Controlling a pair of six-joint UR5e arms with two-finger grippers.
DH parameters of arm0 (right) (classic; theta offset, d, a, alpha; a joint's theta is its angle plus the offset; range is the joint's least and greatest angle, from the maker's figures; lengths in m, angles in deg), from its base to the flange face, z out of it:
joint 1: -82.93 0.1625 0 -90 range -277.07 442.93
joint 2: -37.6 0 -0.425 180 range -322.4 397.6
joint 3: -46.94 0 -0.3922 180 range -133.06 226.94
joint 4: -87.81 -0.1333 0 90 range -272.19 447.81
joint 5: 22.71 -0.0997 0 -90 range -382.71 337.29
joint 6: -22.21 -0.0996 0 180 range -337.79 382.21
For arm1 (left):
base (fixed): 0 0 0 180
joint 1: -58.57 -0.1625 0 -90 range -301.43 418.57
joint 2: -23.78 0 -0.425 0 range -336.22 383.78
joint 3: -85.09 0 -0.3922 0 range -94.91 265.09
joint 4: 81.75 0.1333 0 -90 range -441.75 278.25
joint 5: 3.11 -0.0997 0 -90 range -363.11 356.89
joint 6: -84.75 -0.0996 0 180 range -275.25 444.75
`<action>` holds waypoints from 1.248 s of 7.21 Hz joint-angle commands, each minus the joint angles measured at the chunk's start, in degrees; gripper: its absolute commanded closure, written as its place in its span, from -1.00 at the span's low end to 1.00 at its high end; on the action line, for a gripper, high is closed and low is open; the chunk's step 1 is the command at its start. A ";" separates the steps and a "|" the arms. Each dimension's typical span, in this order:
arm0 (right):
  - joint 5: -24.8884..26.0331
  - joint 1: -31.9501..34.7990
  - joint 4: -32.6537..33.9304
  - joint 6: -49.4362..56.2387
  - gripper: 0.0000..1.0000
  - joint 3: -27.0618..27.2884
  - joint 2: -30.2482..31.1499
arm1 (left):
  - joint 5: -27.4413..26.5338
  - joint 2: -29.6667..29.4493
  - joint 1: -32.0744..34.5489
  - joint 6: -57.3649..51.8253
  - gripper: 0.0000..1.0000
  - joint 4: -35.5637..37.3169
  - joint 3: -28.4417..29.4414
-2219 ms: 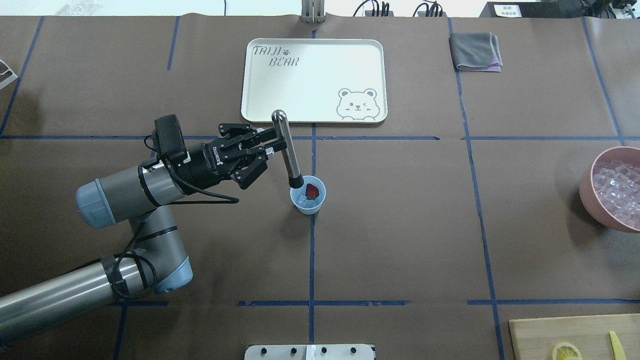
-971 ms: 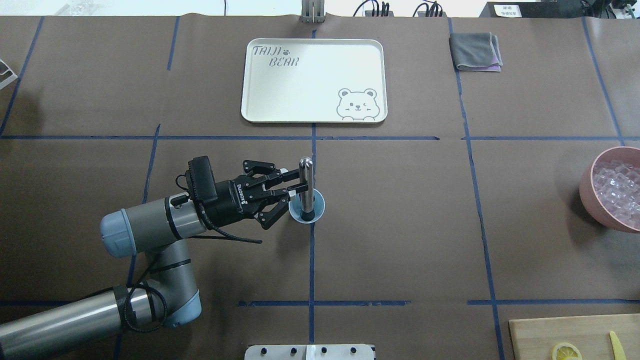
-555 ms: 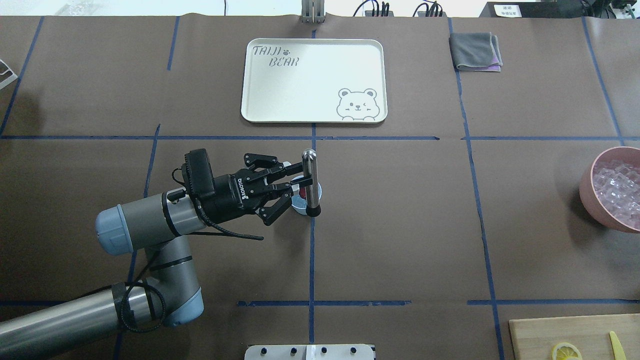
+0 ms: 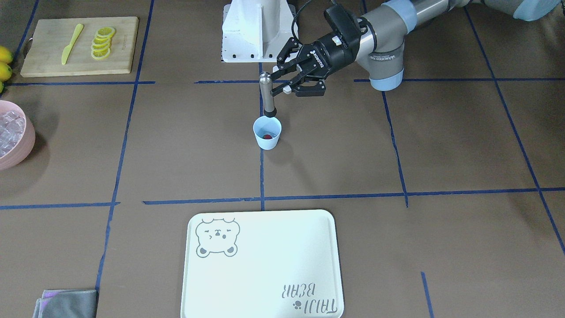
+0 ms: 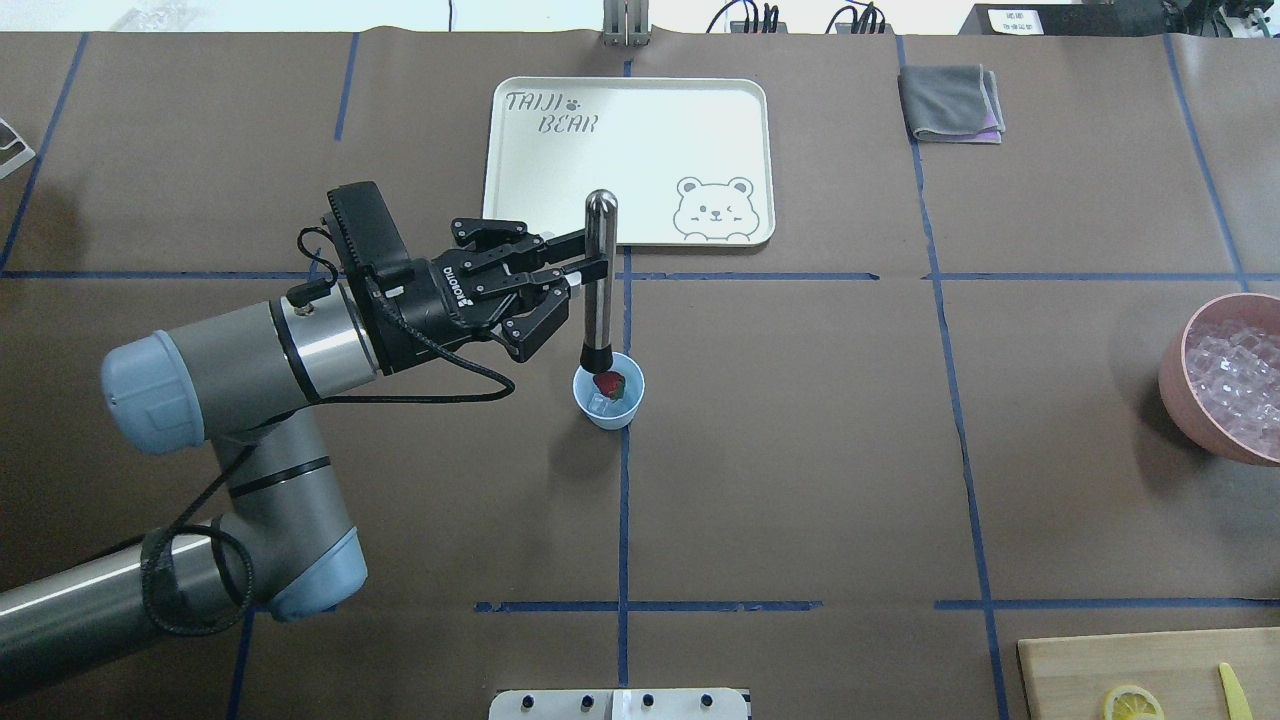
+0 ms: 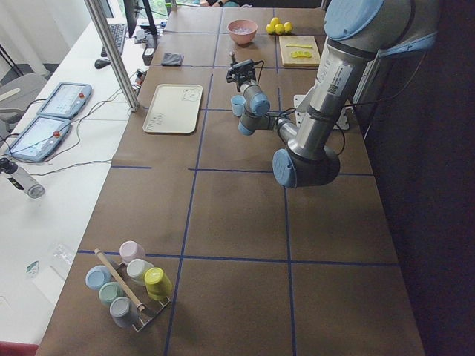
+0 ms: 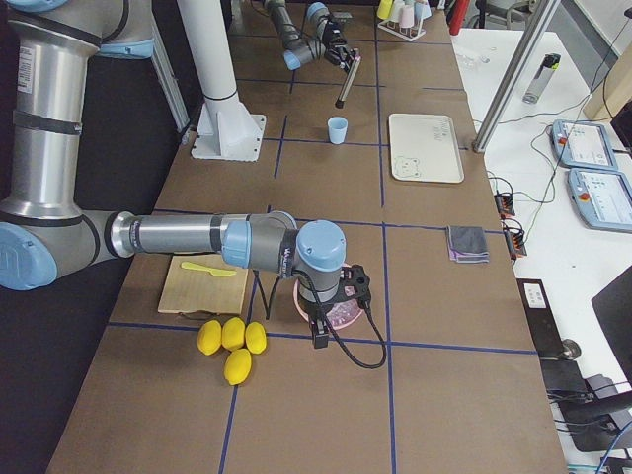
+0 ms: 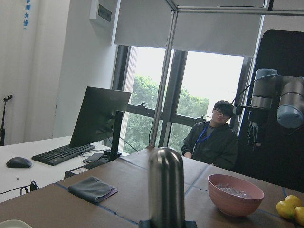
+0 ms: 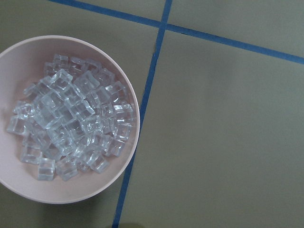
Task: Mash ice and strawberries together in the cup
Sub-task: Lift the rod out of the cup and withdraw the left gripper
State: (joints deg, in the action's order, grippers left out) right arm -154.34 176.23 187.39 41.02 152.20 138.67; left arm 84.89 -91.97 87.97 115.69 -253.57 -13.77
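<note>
The left arm comes in low from the robot's left side, elbow bent, with its wrist running almost level over the brown worktop (image 5: 800, 450) toward the centre. The left hand (image 5: 583, 268) lies sideways, fingers pointing across the worktop, and they are closed tight on the upper part of a steel muddler (image 5: 598, 290). The muddler hangs nearly upright with a slight tilt, rounded top up and black tip down. In the front-facing view the tip sits just above the rim of the pale-blue cup (image 4: 267, 142), on the side nearer the robot, and the exterior right view shows it lifted clear of the cup. The cup (image 5: 612, 420) stands upright on the blue tape line in the middle of the worktop, on the robot's side of the white bear tray (image 5: 520, 200). Inside it lie the red strawberry (image 5: 607, 383) and, beside it, clear ice (image 5: 599, 404). The right hand (image 7: 321, 334) hangs above the pink bowl (image 9: 135, 128) of ice cubes at the robot's right end of the worktop; its fingers are apart.
</note>
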 commanded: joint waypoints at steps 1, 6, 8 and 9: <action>-0.03 -0.05 0.00 0.00 -0.98 0.03 0.00 | 0.07 4.13 0.22 0.34 1.00 29.90 -16.73; -0.03 -0.05 0.00 0.00 -0.98 0.03 0.00 | 0.07 2.57 0.13 -5.85 1.00 101.47 -42.36; -0.03 0.04 0.00 0.09 -0.98 0.03 0.09 | 5.38 3.16 4.92 -6.16 0.92 111.30 -42.91; -0.03 -0.05 0.00 0.09 -0.98 0.03 0.09 | 9.60 3.17 8.70 -6.07 0.94 115.52 -43.00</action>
State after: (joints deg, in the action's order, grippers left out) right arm -154.37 176.21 187.39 41.07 152.23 138.75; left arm 89.76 -89.03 92.54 109.79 -143.86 -56.57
